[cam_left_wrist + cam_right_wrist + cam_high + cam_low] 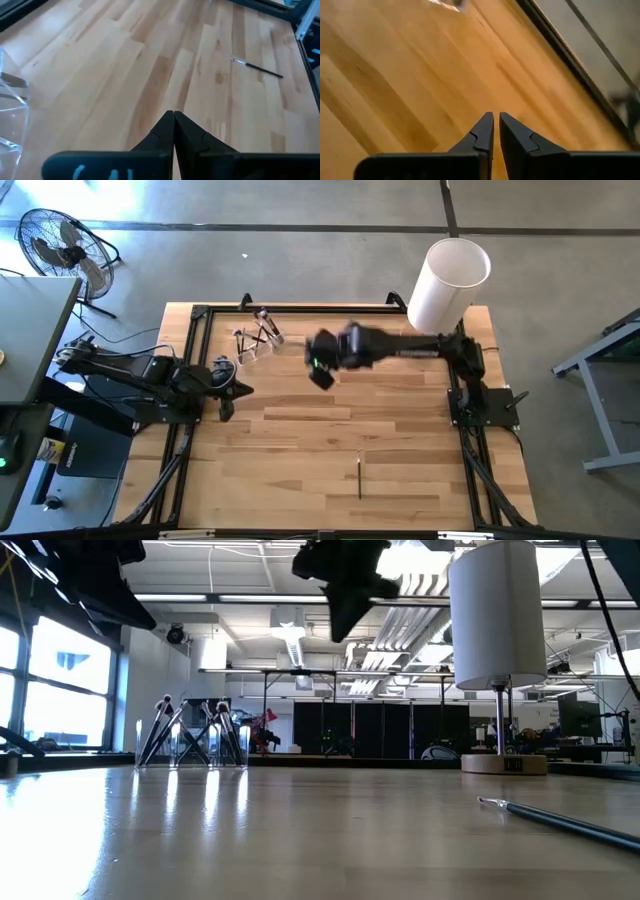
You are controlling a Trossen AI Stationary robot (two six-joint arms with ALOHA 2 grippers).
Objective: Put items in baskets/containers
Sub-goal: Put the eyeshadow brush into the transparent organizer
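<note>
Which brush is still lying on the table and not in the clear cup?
The lone makeup brush lying flat on the table near its front edge. All the others stand together in the clear cup at the back.

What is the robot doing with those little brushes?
It is tidying makeup brushes into a clear cup near the table's back left corner. Several brushes already stand in it. One brush lies alone near the front of the table, waiting. The right gripper hangs in the air beside the cup, empty, its fingers nearly together. The left gripper rests shut at the left side, holding nothing.
</note>
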